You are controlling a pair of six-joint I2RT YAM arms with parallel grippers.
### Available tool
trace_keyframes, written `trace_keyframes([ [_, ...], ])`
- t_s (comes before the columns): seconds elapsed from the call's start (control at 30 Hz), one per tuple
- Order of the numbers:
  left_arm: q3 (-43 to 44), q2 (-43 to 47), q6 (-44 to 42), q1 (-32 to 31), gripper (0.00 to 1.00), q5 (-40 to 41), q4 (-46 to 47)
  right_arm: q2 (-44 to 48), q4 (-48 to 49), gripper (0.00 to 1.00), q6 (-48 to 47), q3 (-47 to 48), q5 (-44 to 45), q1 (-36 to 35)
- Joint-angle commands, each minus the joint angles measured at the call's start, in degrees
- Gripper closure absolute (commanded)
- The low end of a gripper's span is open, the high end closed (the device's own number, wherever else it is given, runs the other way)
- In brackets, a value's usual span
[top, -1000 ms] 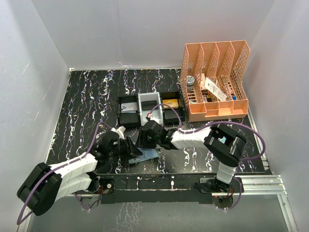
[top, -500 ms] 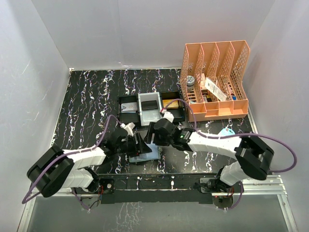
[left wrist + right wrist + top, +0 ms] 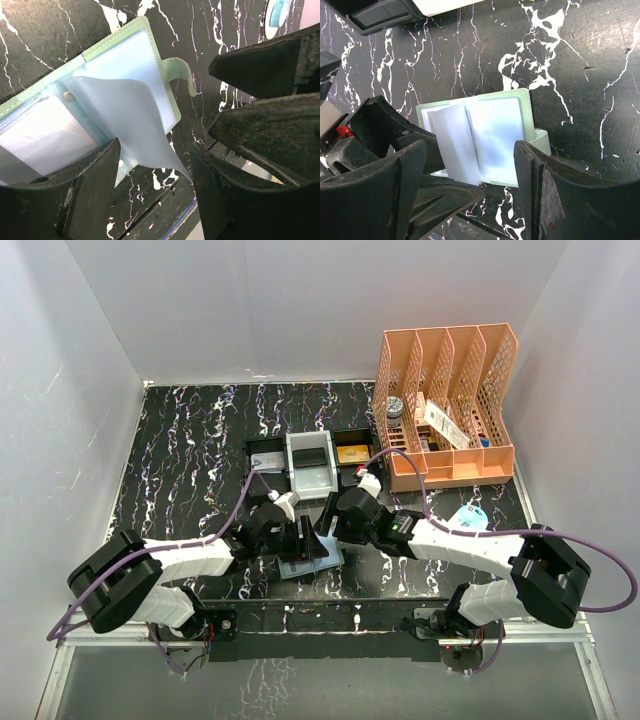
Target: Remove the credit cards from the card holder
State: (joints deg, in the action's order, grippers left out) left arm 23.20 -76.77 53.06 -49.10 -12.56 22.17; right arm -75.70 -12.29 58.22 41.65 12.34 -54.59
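Right, we're hovering both grippers over the card holder (image 3: 492, 132), which is lying open flat on the table (image 3: 180, 460) with its clear sleeves up. The left gripper (image 3: 155, 160) is standing spread around a loose sleeve leaf (image 3: 130, 120), not pinching it. The right gripper (image 3: 470, 147) is spread too, carrying nothing. We're not seeing any credit cards in the sleeves.

Risk: the fingers are crowding together over the holder, so closing could make them clash, or snag the floppy leaf and drag the holder.

The table's near edge is running close to the holder and the trays (image 3: 312, 480) are sitting just beyond it. Bare table is lying beyond-left.
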Motion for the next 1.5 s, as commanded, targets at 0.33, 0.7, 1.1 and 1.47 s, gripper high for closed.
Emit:
trace_keyframes([
  [0.33,5.1,-3.6,-5.1,-1.6,0.43,-4.8,7.5,2.5,0.5,0.32,0.7,1.3,1.6,0.2],
  [0.7,4.5,20.3,-7.7,-2.0,0.44,13.7,-17.6,-0.4,2.7,0.37,-3.5,4.3,-5.3,0.1],
  [1.1,4.1,41.4,6.3,-1.6,0.4,37.2,-53.2,-14.6,3.2,0.48,-6.7,13.5,-8.7,-5.0],
  [1.47,5.1,43.8,9.1,-1.7,0.36,40.2,-58.6,-27.8,-15.5,0.39,-10.9,29.1,6.3,-11.7],
])
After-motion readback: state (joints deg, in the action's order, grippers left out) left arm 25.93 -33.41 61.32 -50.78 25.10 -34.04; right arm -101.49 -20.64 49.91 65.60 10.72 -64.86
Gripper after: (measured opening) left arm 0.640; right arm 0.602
